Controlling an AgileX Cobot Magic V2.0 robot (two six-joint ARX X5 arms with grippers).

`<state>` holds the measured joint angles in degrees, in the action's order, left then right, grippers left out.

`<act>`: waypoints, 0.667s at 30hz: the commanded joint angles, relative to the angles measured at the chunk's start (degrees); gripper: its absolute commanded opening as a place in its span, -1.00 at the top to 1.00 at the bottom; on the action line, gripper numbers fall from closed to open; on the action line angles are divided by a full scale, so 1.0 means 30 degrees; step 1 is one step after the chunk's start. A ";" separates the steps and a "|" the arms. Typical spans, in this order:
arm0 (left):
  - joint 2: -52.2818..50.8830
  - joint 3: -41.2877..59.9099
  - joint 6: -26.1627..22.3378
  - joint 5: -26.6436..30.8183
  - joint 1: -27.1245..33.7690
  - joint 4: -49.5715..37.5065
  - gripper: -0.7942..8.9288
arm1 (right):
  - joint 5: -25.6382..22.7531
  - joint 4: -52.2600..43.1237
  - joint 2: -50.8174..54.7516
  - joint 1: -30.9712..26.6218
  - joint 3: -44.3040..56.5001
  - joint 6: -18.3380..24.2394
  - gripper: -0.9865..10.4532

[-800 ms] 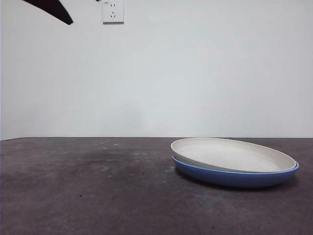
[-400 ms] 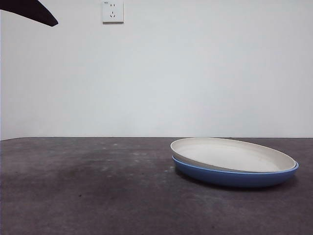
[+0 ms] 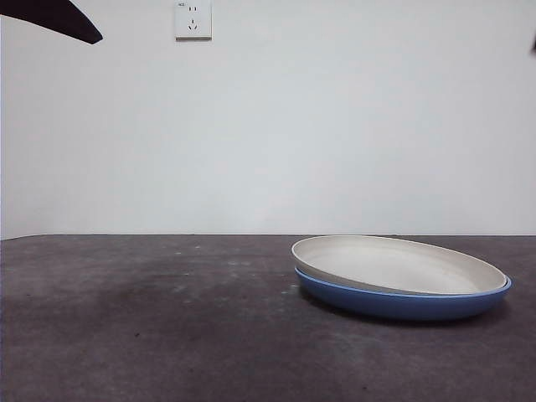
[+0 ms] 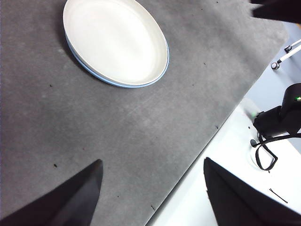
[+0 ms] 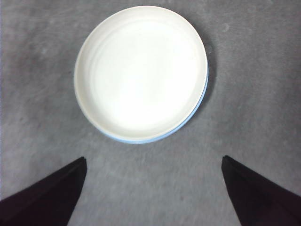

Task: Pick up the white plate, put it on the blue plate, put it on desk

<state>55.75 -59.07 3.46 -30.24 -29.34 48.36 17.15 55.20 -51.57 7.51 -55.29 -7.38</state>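
A white wall socket [image 3: 193, 19] sat high on the plain white wall [image 3: 335, 126], while a black cable [image 4: 265, 153] looped on the pale floor [image 4: 221, 188] beside a black device [image 4: 282, 115].

You see a cream-white matte plate [image 3: 400, 266] over a glossy blue plate [image 3: 402, 303], whose rim shows as a thin, paler blue line. Your table [image 3: 151, 318] is dark grey-brown, rough and speckled with small dark flecks. Both tools, left [image 4: 153, 193] and right [image 5: 153, 193], are plain black. The wall socket [image 3: 193, 19] is white.
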 commanded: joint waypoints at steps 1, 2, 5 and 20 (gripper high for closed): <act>0.0124 -0.0160 -0.0437 -0.0102 -0.0102 -0.0124 0.13 | -0.0291 -0.1035 -0.1770 0.0058 -0.0357 -0.0328 0.02; 0.0124 -0.0160 -0.0437 -0.0102 -0.0102 -0.0124 0.13 | -0.0364 -0.1523 -0.2652 0.0058 -0.0357 -0.0328 0.02; 0.0124 -0.0160 -0.0444 -0.0102 -0.0102 -0.0124 0.13 | -0.0386 -0.2739 -0.4794 0.0000 -0.0357 -0.0262 0.08; 0.0124 -0.0160 -0.0430 -0.0102 -0.0102 -0.0044 0.13 | -0.0372 -0.6768 -1.2393 -0.0393 -0.0357 -0.0168 0.22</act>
<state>55.75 -59.07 3.25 -30.24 -29.34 48.45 16.23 35.44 -87.74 6.31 -55.35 -7.77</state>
